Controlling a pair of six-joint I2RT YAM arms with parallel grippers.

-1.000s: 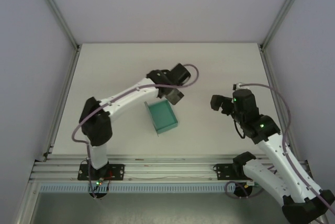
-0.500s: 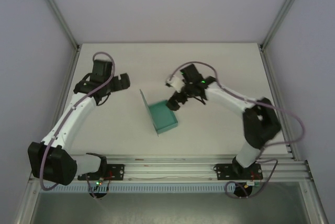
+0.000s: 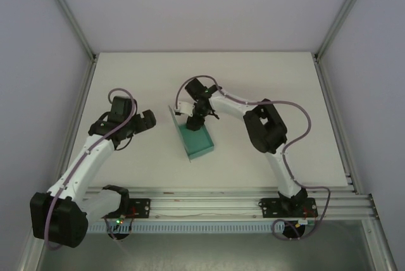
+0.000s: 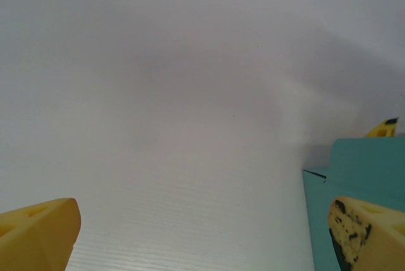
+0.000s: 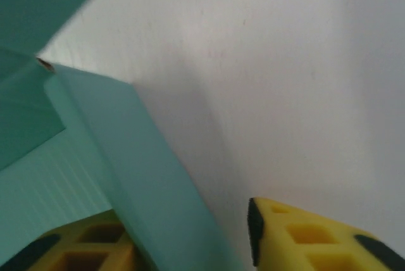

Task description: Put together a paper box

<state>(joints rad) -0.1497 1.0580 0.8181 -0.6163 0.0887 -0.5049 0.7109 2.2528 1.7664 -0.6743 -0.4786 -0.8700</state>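
The teal paper box (image 3: 199, 142) lies mid-table as an open tray, with one flap (image 3: 174, 123) standing up along its left side. My right gripper (image 3: 193, 121) hangs over the tray's far edge. In the right wrist view its jaws (image 5: 190, 230) straddle a teal wall (image 5: 145, 176); one yellow finger (image 5: 76, 249) sits behind the wall and the other finger (image 5: 316, 239) stands a gap away from it. My left gripper (image 3: 143, 123) is wide open to the left of the box, apart from it. Its fingers (image 4: 38, 236) hold nothing, and the box's side (image 4: 357, 170) shows at the right.
White table (image 3: 139, 81) bounded by aluminium frame posts (image 3: 73, 24) and a rail (image 3: 209, 204) along the near edge. The right arm's elbow (image 3: 264, 125) stands to the right of the box, with its cable looping above.
The right gripper moved left from the box's far right corner to its far wall, and its jaws narrowed round that wall. The left arm moved well to the left, still open.
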